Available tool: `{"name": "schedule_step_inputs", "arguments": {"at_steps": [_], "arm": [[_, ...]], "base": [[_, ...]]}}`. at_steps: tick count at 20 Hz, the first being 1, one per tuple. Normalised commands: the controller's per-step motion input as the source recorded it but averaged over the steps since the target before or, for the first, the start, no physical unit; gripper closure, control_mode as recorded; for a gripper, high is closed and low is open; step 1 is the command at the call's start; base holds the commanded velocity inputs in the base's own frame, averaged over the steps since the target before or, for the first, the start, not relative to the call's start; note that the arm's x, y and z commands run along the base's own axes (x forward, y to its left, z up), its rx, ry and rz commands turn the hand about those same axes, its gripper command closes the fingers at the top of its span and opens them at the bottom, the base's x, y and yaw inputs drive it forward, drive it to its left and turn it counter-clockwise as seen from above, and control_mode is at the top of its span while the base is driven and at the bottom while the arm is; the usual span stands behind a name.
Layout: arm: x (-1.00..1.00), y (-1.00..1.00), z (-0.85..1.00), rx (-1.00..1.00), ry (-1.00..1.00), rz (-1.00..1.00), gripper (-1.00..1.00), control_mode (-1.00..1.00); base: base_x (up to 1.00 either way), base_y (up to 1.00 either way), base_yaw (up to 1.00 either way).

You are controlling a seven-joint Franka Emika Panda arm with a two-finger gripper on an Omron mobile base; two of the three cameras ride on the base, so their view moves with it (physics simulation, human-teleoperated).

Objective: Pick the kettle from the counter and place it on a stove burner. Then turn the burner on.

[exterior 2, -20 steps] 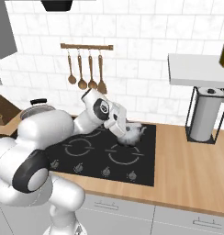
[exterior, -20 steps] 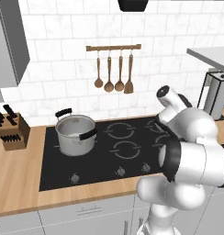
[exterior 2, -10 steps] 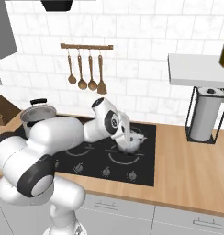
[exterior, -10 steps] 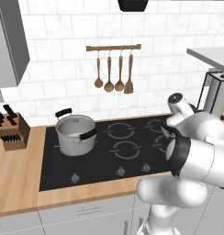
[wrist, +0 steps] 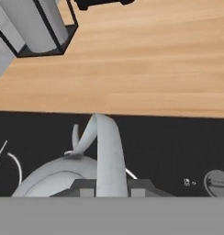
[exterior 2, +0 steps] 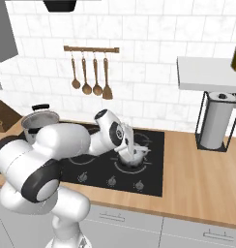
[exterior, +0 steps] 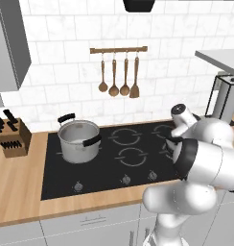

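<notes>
The kettle (exterior 2: 133, 157) sits low over the front-right burner (exterior 2: 130, 166) of the cooktop (exterior 2: 154, 181), at about 3 o'clock from the cooktop's centre in the right base view; whether its base touches the glass yet I cannot tell. The gripper (exterior 2: 130, 145) is clamped on the arched handle (wrist: 107, 151), which in the hand view rises between the finger tips. Gripping the handle from above keeps the body hanging level and the spout (wrist: 75, 136) clear of the fingers, so it can go straight down onto the ring. The pot (exterior: 79, 140) fills the left burner, at 9 o'clock on the cooktop, which probably explains choosing a free ring on the near right, within easy reach of the arm. The counter (exterior 2: 202, 169) lies bare at 3 o'clock of the kettle, with the paper-towel stand (exterior 2: 215, 121) near the wall. The knobs (exterior 2: 111, 181) line the front edge at 6 o'clock; one of them is the next job after release.
</notes>
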Motion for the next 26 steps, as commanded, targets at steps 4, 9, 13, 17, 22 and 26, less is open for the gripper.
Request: {"name": "schedule_step_inputs", "arguments": {"at_steps": [4,9,13,17,22,26], "arm": [[0.15,0.06,-0.36,-0.13,0.03,0.0,1.0,-1.0],[0.07,0.0,-0.22,-0.07,0.0,0.0,1.0,-1.0],[0.0,0.0,0.0,0.0,0.0,0.0,-1.0,-1.0],[0.0,0.0,0.0,0.0,0.0,0.0,-1.0,-1.0],[0.0,0.0,0.03,0.0,0.0,0.0,-1.0,-1.0],[-0.1,-0.02,0.25,0.01,-0.01,0.0,-1.0,-1.0]], "base": [[0.0,0.0,0.0],[0.0,0.0,0.0],[0.0,0.0,0.0],[0.0,0.0,0.0],[0.0,0.0,0.0],[0.0,0.0,0.0]]}}
